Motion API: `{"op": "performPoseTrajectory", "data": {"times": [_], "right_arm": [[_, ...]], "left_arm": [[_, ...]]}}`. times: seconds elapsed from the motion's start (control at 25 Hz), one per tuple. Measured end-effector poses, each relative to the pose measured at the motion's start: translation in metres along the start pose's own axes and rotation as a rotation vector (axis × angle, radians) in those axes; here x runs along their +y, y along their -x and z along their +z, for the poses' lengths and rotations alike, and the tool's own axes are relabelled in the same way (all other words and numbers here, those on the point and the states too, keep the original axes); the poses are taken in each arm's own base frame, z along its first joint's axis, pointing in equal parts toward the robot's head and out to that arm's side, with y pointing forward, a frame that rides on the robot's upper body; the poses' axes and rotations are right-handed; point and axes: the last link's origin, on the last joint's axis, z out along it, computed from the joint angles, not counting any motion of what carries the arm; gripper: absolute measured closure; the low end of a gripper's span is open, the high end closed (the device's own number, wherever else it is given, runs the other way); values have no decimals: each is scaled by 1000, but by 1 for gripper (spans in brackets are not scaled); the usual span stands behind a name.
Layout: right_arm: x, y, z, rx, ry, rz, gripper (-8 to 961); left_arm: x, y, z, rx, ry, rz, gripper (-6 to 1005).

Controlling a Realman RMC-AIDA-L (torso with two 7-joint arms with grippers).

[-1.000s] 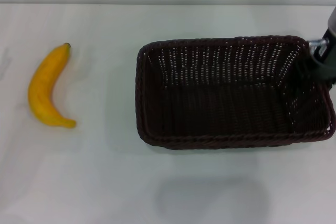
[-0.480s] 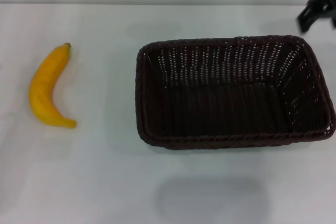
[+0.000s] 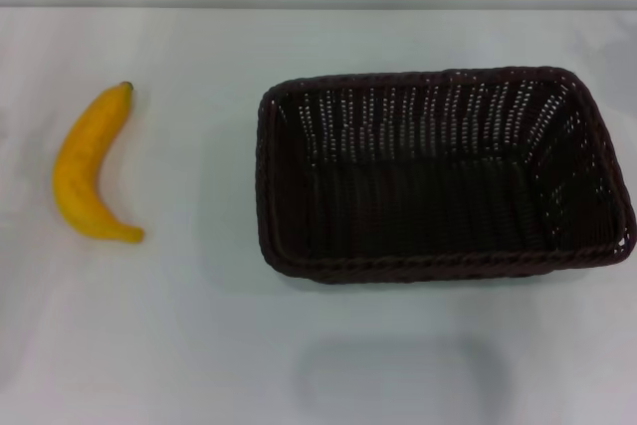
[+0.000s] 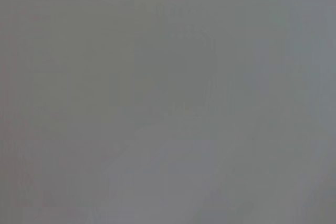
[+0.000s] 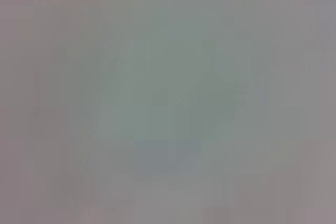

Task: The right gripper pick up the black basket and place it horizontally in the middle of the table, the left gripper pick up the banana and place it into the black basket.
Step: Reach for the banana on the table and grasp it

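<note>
The black basket (image 3: 443,174) lies with its long side across the white table (image 3: 199,345), right of the middle, open side up and empty. The yellow banana (image 3: 88,167) lies on the table at the far left, stem tip toward the back, well apart from the basket. Neither the left gripper nor the right gripper shows in the head view. Both wrist views show only a plain grey surface, with no fingers and no objects.
The table's back edge (image 3: 318,7) runs across the top of the head view. A faint shadow (image 3: 398,375) lies on the table in front of the basket.
The right gripper let go of the basket's right end, rose toward the back right, and has now left the head view. The basket and banana have not moved.
</note>
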Motion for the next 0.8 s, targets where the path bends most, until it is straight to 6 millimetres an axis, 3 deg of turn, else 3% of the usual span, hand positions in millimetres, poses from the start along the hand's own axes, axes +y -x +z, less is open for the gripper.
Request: {"op": "performPoseTrajectory", "data": {"times": [0.24,0.36,0.64,0.68,0.8], "right_arm": [[-19,-36,14,-88,-31,-58,331],[-27,-61,25,-94,-65,-85,331],[-42,-77,27,-101,-105,-103,330],[-44,-78,27,-100,-111,-100,330],[-49,-78,25,-100,-128,-107,330]], "left_arm": [[3,-16,15,-286,6,-196,160],[16,-29,32,-489,32,-276,200],[32,-51,57,-716,16,-355,324],[38,-60,68,-854,-54,-321,344],[41,-70,73,-964,-129,-293,347]]}}
